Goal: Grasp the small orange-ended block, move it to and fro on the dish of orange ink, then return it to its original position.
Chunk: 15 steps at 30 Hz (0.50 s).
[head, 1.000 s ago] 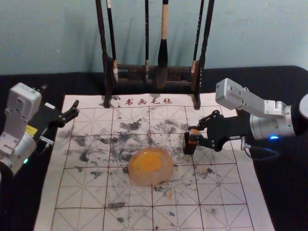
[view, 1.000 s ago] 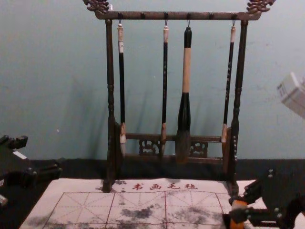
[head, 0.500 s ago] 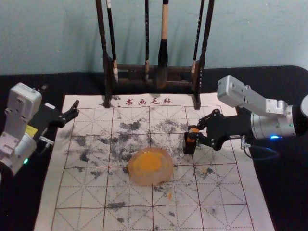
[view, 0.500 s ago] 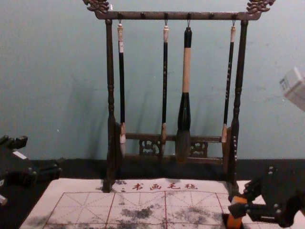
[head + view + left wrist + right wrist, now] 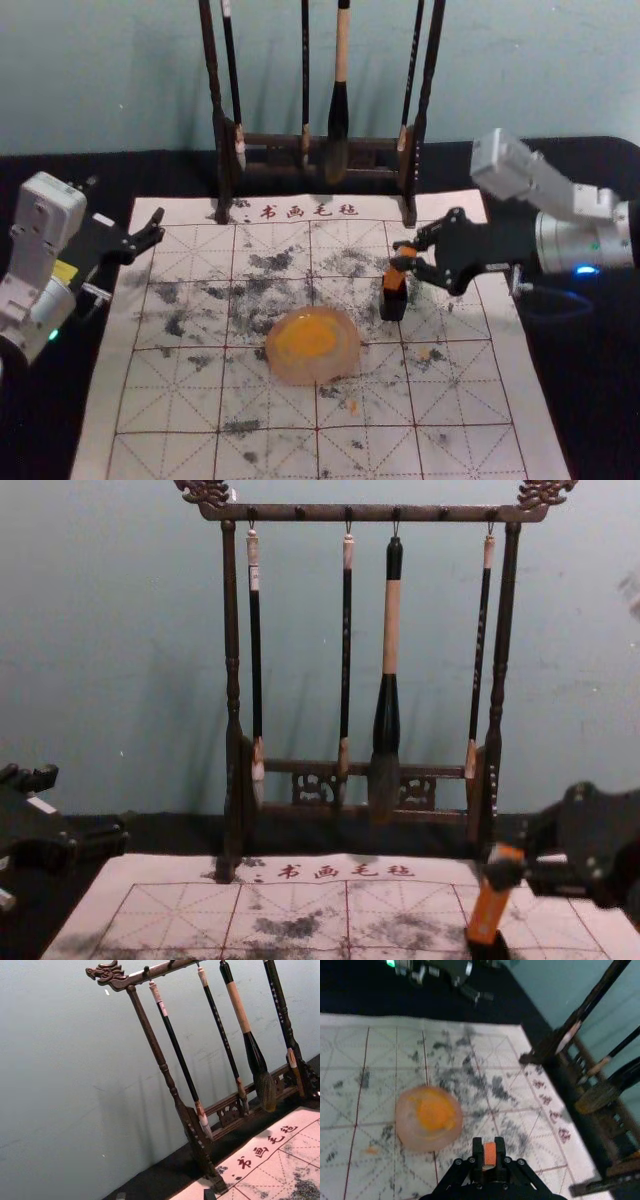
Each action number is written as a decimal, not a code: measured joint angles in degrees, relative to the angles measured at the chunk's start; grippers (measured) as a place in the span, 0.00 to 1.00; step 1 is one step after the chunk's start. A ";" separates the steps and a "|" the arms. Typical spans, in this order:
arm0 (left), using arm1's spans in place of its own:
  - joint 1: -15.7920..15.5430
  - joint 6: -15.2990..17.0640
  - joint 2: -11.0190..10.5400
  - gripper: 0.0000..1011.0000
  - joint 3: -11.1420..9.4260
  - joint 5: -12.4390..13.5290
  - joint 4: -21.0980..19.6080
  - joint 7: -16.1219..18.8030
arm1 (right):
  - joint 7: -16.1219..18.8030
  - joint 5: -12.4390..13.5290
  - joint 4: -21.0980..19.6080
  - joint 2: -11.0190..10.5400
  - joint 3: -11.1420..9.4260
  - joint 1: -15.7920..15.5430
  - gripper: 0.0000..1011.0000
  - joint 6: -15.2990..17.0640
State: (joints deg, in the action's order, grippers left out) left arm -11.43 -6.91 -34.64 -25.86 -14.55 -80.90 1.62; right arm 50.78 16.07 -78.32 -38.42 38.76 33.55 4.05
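Observation:
My right gripper (image 5: 412,258) is shut on the orange block (image 5: 397,273), which leans, its lower end at the mouth of a small black holder (image 5: 393,303). In the chest view the right gripper (image 5: 512,868) grips the tilted block (image 5: 490,905) near its top, above the holder (image 5: 487,947). The right wrist view shows the block's orange end (image 5: 490,1153) between the fingertips of the right gripper (image 5: 490,1152). The dish of orange ink (image 5: 312,345) sits on the mat, left of the holder. My left gripper (image 5: 152,238) is parked at the mat's left edge.
A dark wooden rack (image 5: 320,155) with several hanging brushes stands behind the mat, close beyond the right gripper. The gridded mat (image 5: 270,450) with black ink smudges lies over a black tablecloth (image 5: 50,420).
My right gripper has risen and shifted slightly back, drawing the orange block upward from the black holder, and the block tilts more. The left arm, dish and holder have stayed put.

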 joint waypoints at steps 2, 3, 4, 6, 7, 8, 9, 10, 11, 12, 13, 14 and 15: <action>0.00 0.00 0.00 0.99 0.00 0.00 0.00 0.00 | -0.06 0.73 -0.88 -0.33 -0.54 -0.14 0.14 0.00; 0.00 0.00 0.00 0.99 0.00 0.00 0.00 0.00 | -0.18 1.55 -1.58 -0.54 -1.03 -0.28 0.14 -0.09; 0.00 0.00 0.00 0.99 0.00 0.00 0.00 0.00 | -0.28 1.92 -1.87 -0.59 -1.25 -0.33 0.14 -0.13; 0.00 0.00 0.00 0.99 0.00 0.01 0.00 0.00 | -0.71 2.72 -2.51 -0.57 -1.58 -0.44 0.14 -0.25; 0.00 0.00 0.00 0.99 0.00 0.00 0.00 0.00 | -0.76 2.84 -2.59 -0.49 -1.58 -0.43 0.14 -0.29; 0.00 0.00 0.00 0.99 0.00 0.00 0.00 0.00 | -0.81 2.91 -2.60 -0.34 -1.53 -0.39 0.14 -0.32; 0.00 0.00 0.00 0.99 0.00 0.00 0.00 0.00 | -0.84 2.95 -2.59 -0.21 -1.42 -0.33 0.14 -0.33; 0.00 0.00 0.00 0.99 0.00 0.00 0.00 0.00 | -0.86 3.00 -2.35 0.26 -1.06 -0.07 0.14 -0.31; 0.00 0.00 0.00 0.99 0.00 0.00 0.00 0.00 | -0.86 3.00 -2.15 0.51 -0.83 0.09 0.14 -0.29; 0.00 0.00 0.00 0.99 0.00 0.00 0.00 0.00 | -0.85 2.98 -1.65 1.09 -0.34 0.44 0.14 -0.21; 0.00 0.00 0.00 0.99 0.00 0.00 0.00 0.00 | -0.85 2.98 -1.65 1.09 -0.34 0.44 0.14 -0.21; 0.00 0.00 0.00 0.99 0.00 0.00 0.00 0.00 | -0.83 2.95 -1.04 1.88 0.22 0.81 0.14 -0.11; 0.00 0.00 0.00 0.99 0.00 0.00 0.00 0.00 | -0.84 2.94 -0.72 2.28 0.45 1.01 0.14 -0.03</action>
State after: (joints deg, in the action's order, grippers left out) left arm -11.44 -6.91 -34.64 -25.86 -14.55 -80.90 1.62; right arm 49.95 19.01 -79.04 -36.13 39.21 34.56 4.02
